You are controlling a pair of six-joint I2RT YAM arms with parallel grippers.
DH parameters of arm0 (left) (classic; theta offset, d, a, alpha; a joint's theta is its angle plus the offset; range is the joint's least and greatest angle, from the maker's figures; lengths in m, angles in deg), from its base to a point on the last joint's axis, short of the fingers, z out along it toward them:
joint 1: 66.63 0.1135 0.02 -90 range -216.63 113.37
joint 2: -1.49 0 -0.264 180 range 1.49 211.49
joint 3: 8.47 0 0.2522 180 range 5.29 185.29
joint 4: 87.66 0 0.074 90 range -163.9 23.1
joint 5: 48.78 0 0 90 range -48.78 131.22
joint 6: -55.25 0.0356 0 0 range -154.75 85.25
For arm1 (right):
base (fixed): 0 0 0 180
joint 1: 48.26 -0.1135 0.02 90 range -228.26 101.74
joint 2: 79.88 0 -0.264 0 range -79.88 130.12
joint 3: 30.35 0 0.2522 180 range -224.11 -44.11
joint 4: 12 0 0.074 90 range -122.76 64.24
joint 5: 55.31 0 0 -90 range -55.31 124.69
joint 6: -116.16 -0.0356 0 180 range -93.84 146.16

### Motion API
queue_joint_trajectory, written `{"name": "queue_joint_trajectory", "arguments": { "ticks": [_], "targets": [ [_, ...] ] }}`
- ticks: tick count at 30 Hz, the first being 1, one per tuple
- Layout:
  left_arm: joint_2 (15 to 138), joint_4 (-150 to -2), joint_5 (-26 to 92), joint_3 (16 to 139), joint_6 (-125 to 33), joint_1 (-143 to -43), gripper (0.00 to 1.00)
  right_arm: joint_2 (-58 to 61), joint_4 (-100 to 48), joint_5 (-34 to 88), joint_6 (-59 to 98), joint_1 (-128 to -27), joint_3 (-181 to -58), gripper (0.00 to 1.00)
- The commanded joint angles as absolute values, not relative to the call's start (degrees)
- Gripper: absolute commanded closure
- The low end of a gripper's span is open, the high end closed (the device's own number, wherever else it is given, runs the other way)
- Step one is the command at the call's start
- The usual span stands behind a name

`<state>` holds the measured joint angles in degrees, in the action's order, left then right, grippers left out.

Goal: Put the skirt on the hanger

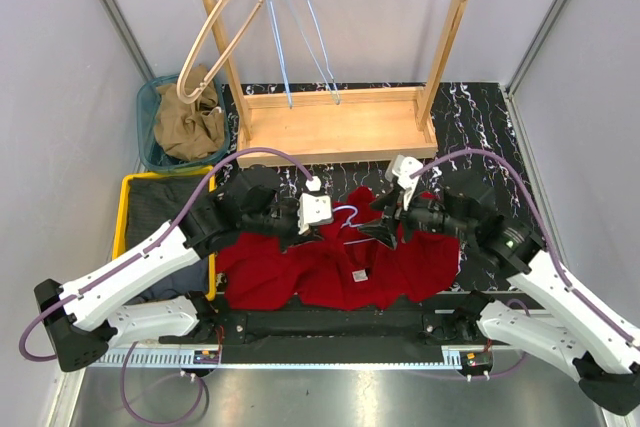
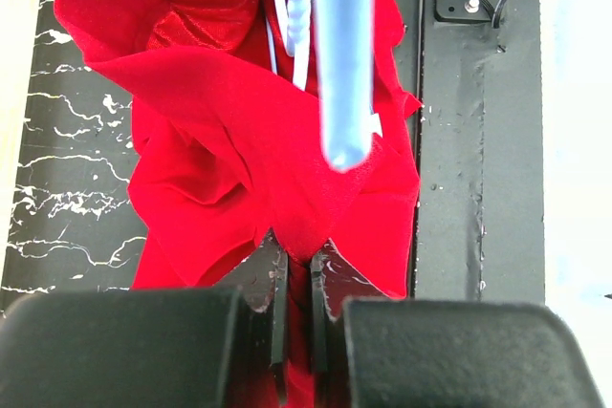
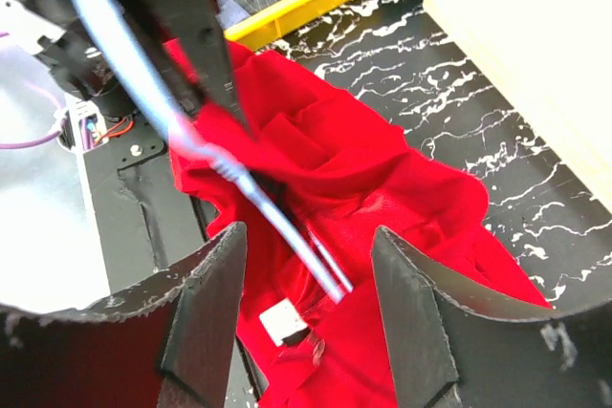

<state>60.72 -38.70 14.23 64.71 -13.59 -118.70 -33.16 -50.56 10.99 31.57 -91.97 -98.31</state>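
The red skirt [image 1: 340, 272] lies crumpled on the black marbled table, between the two arms. A light-blue wire hanger [image 1: 345, 215] is tucked into it, with its hook sticking out at the top. My left gripper [image 2: 298, 269] is shut on a fold of the skirt [image 2: 220, 112], and the hanger [image 2: 342, 54] rises blurred just ahead of it. My right gripper [image 3: 308, 265] hovers open above the skirt [image 3: 382, 179]. The hanger's wire [image 3: 258, 193] runs under the gap between its fingers without touching either one. A white label [image 3: 284, 320] shows on the cloth below.
A wooden rack [image 1: 335, 127] stands at the back, carrying a wooden hanger [image 1: 215, 32] and blue wire hangers [image 1: 310, 37]. A teal basket [image 1: 148, 107] of brown cloth sits at the back left. A yellow bin [image 1: 125, 209] of dark clothes sits left of the skirt.
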Motion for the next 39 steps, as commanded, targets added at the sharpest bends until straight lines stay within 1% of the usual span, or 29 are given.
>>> {"name": "queue_joint_trajectory", "arguments": {
  "ticks": [1,6,10,15,17,19,20,22,23,24,26,28,29,30,31,32,33,34,35,36,38,39],
  "targets": [
    [58.9,-43.3,13.2,66.0,-13.2,-118.5,1.00,-35.1,-53.4,9.4,33.1,-92.6,-100.5,0.36],
    [58.7,-43.1,12.0,66.3,-13.3,-118.5,1.00,-31.0,-54.3,7.4,33.4,-92.6,-101.2,0.35],
    [58.7,-42.7,11.2,66.5,-13.2,-118.5,1.00,-27.2,-53.5,8.1,33.5,-93.1,-101.5,0.36],
    [59.0,-42.8,10.1,66.5,-13.0,-118.5,1.00,-25.6,-51.9,8.4,33.5,-93.5,-101.3,0.37],
    [59.1,-42.8,10.1,66.6,-13.0,-118.5,1.00,-24.7,-51.0,7.9,33.3,-93.8,-101.3,0.43],
    [59.2,-42.8,10.2,66.6,-13.0,-118.5,1.00,-23.8,-50.2,7.3,33.0,-94.1,-101.2,0.53],
    [59.2,-43.0,10.4,66.6,-13.1,-118.5,1.00,-23.6,-49.9,6.5,32.9,-94.1,-101.2,0.62],
    [59.1,-43.7,11.2,66.4,-13.4,-118.5,1.00,-23.0,-49.6,6.2,32.2,-94.3,-101.1,0.74],
    [59.1,-44.0,11.8,66.2,-13.8,-118.5,1.00,-23.0,-49.5,6.1,32.0,-94.4,-101.0,0.86],
    [58.7,-44.5,13.3,66.0,-14.2,-118.5,1.00,-23.0,-49.3,6.2,31.4,-94.4,-101.0,0.91],
    [58.2,-47.0,16.0,65.1,-15.8,-118.4,1.00,-23.5,-49.1,7.3,30.9,-94.4,-100.6,0.99],
    [57.2,-50.2,21.4,63.7,-16.9,-118.4,1.00,-24.6,-48.8,8.5,30.4,-94.5,-99.9,1.00],
    [57.0,-51.7,26.9,63.0,-18.8,-118.4,0.91,-25.0,-48.6,9.9,30.2,-94.5,-99.7,1.00],
    [56.3,-54.5,29.7,62.3,-19.9,-118.4,0.81,-25.5,-48.5,10.7,30.1,-94.5,-99.5,1.00],
    [56.0,-55.9,32.3,61.0,-21.5,-118.4,0.65,-26.3,-48.4,12.3,29.9,-94.5,-99.1,1.00],
    [55.6,-57.5,39.0,60.3,-22.7,-118.4,0.52,-26.8,-48.3,12.8,29.8,-94.5,-99.0,1.00],
    [54.9,-60.3,42.6,59.6,-23.9,-118.4,0.32,-27.1,-48.3,13.4,29.6,-94.5,-99.0,1.00],
    [54.6,-61.3,45.5,58.4,-25.9,-118.4,0.27,-27.8,-48.3,14.7,29.2,-94.5,-99.0,1.00],
    [54.2,-62.5,50.8,57.8,-26.8,-118.4,0.22,-28.2,-48.3,15.2,29.0,-94.5,-99.0,1.00],
    [53.7,-64.0,53.1,57.2,-27.5,-118.4,0.17,-28.4,-48.3,15.8,28.8,-94.5,-99.1,1.00],
    [53.4,-64.6,57.9,56.1,-29.3,-118.4,0.13,-29.0,-48.3,16.7,28.7,-94.5,-99.6,1.00],
    [53.5,-65.0,59.5,55.7,-29.8,-118.4,0.12,-29.2,-48.3,16.9,28.6,-94.5,-99.7,1.00]
  ]
}}
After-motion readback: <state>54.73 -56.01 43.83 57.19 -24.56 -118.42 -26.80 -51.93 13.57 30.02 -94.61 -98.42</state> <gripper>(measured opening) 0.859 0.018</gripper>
